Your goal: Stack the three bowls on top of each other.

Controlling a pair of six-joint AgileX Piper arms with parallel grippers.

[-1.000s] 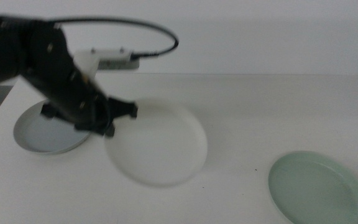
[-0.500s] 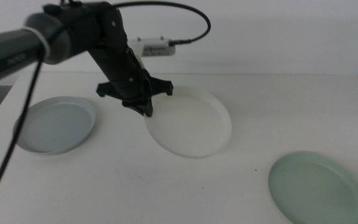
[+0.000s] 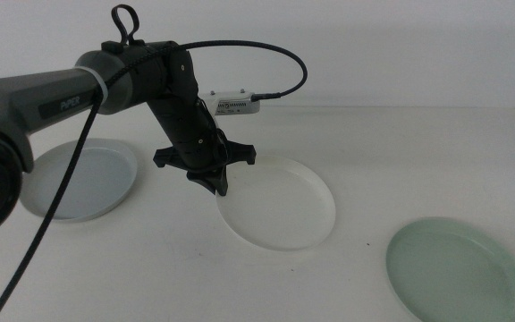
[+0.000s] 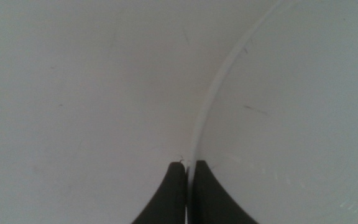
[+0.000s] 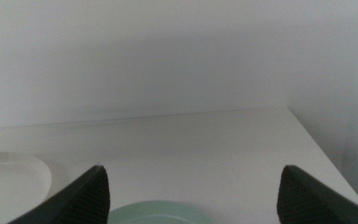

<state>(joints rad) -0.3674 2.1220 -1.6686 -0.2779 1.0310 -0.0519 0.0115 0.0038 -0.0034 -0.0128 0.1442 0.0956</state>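
The white bowl (image 3: pixel 280 206) sits at the table's middle, low on or just above the surface; I cannot tell which. My left gripper (image 3: pixel 217 183) is shut on its left rim; in the left wrist view the two jaws (image 4: pixel 187 165) pinch the thin white rim (image 4: pixel 207 109). The pale grey-blue bowl (image 3: pixel 79 179) lies at the left, behind the arm. The pale mint green bowl (image 3: pixel 454 268) lies at the front right. My right gripper (image 5: pixel 192 168) is open and empty, out of the middle view, held high and level, short of the green bowl (image 5: pixel 157 211); the white bowl's edge (image 5: pixel 11 171) shows there too.
A small white device (image 3: pixel 235 105) with a black cable is mounted on the left arm near its wrist. The cable loops over the arm. Bare tabletop (image 3: pixel 374 152) lies between the white and green bowls.
My left gripper has carried the white bowl by its rim from beside the grey-blue bowl rightward to the table's middle, then lowered it a little.
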